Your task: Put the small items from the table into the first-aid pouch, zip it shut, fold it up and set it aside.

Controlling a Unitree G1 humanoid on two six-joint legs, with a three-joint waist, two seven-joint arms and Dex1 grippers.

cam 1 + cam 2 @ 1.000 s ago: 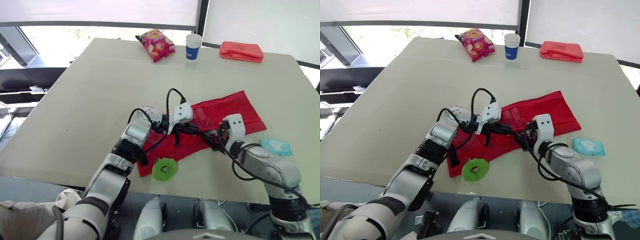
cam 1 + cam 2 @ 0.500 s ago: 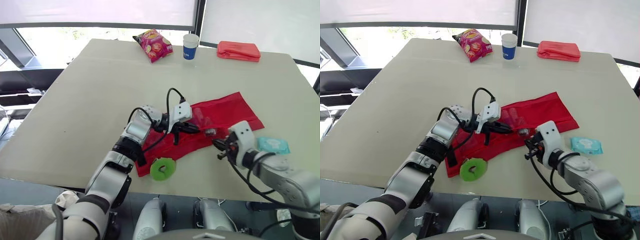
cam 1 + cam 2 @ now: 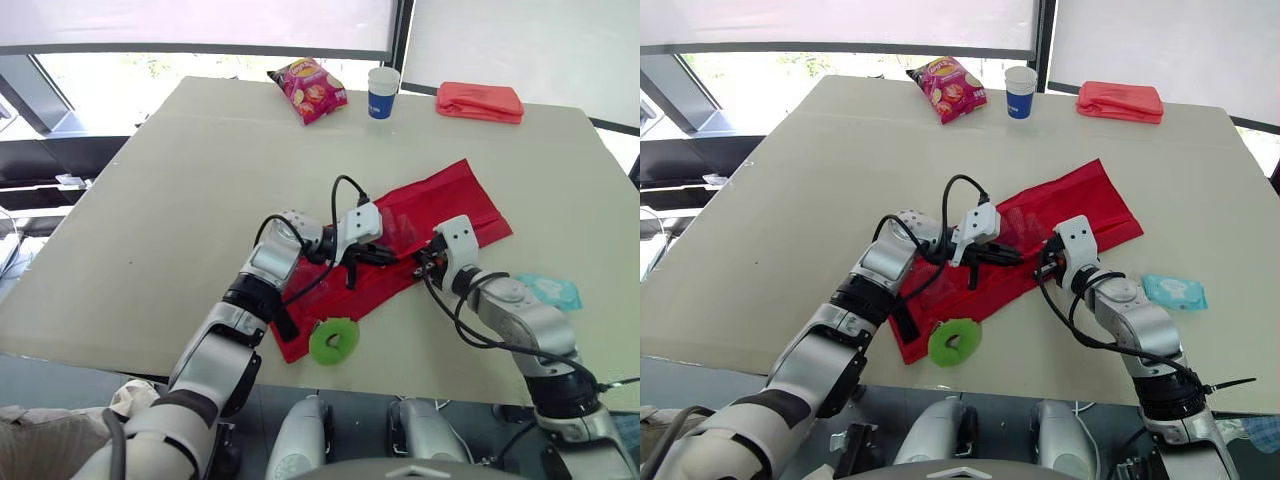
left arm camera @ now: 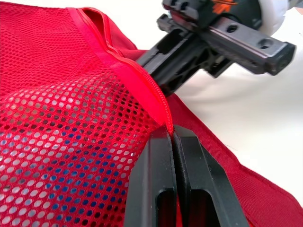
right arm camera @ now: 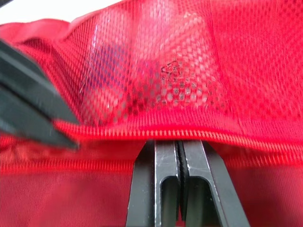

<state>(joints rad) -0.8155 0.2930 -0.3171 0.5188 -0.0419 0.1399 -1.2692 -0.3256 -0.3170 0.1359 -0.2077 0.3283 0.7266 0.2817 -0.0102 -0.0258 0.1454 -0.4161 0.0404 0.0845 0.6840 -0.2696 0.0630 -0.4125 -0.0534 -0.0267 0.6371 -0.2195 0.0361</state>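
Note:
The red first-aid pouch lies mesh side up across the middle of the table, and small items show dimly through its mesh. My left gripper is shut on the pouch's zipper edge. My right gripper meets it from the right, shut on the same zipper seam; its black fingers come close to my left fingertips. A green tape roll lies by the pouch's near end. To the right on the table is a teal wipes packet.
At the far edge sit a pink snack bag, a blue and white paper cup and a folded red pouch. The table's front edge runs just below the green roll.
My right gripper went from open to shut, drew back toward the front edge, then returned to the pouch's zipper edge. The pouch's far end has swung leftward. My left gripper kept its hold.

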